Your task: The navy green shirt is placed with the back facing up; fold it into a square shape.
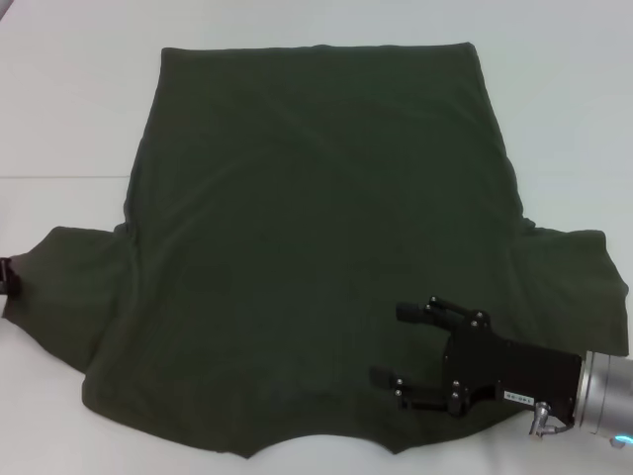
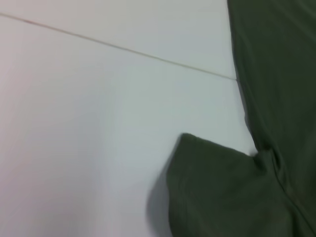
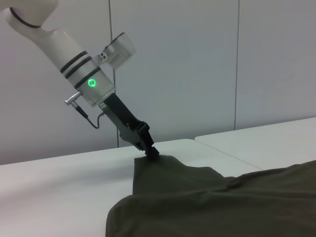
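The navy green shirt (image 1: pixel 316 247) lies spread flat on the white table (image 1: pixel 59 99), sleeves out to both sides and the neckline at the near edge. My right gripper (image 1: pixel 388 343) is over the shirt's near right part, close to the collar, fingers open with nothing between them. My left gripper (image 1: pixel 8 277) shows only at the far left edge, at the tip of the left sleeve. In the right wrist view the left gripper (image 3: pixel 150 152) is pinched on the sleeve's corner (image 3: pixel 148 160), which rises to a small peak. The left wrist view shows that sleeve (image 2: pixel 217 187) slightly off the table.
A thin seam (image 2: pixel 123 49) crosses the white tabletop to the left of the shirt. A pale panelled wall (image 3: pixel 197 64) stands behind the table. Bare table surface surrounds the shirt on the far side and the left.
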